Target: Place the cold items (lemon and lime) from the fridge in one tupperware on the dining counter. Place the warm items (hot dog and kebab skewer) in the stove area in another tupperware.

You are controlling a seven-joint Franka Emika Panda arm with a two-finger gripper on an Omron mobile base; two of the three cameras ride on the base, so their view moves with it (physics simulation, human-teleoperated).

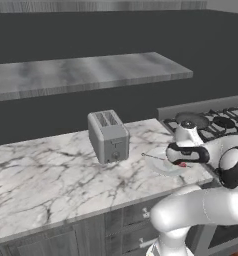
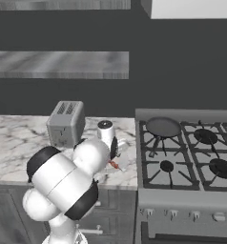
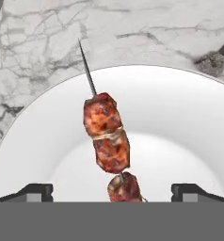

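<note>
End effector (image 3: pixel 112 190), jaws wide, poised over the kebab skewer (image 3: pixel 108 141) (ready to straddle it) lying on a white plate (image 3: pixel 180 122) right of the toaster (image 1: pixel 108 136).

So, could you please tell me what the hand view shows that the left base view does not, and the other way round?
Hand view alone: the meat chunks threaded on the kebab skewer, close up, with the open gripper and its finger tips standing wide on either side of it.

Left base view alone: the toaster, the stove with a pan on it, and a grey shelf behind.

Both: the white plate on the marble counter, with the skewer's thin tip pointing off it.
</note>
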